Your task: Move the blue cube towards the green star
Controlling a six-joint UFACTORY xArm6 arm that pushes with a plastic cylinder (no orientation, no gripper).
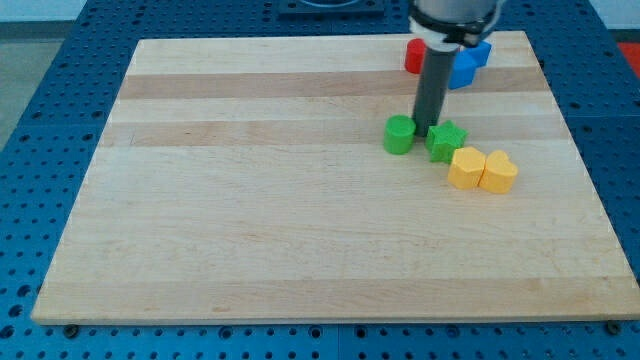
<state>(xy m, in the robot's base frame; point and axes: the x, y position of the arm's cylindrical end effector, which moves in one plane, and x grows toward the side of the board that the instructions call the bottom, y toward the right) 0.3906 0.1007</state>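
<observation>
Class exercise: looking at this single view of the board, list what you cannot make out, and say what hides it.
- Blue blocks, camera view: the rod covers their left part, so count and shape are unclear.
- Red block: the rod hides its right side; shape unclear.
- My tip: between the green cylinder and green star; contact with either cannot be judged.

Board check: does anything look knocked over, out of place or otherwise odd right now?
Nothing is toppled or off the board. One oddity: my tip sits between the green cylinder and the green star, not behind the blue cube, which is partly hidden by the rod beside the red block.
</observation>
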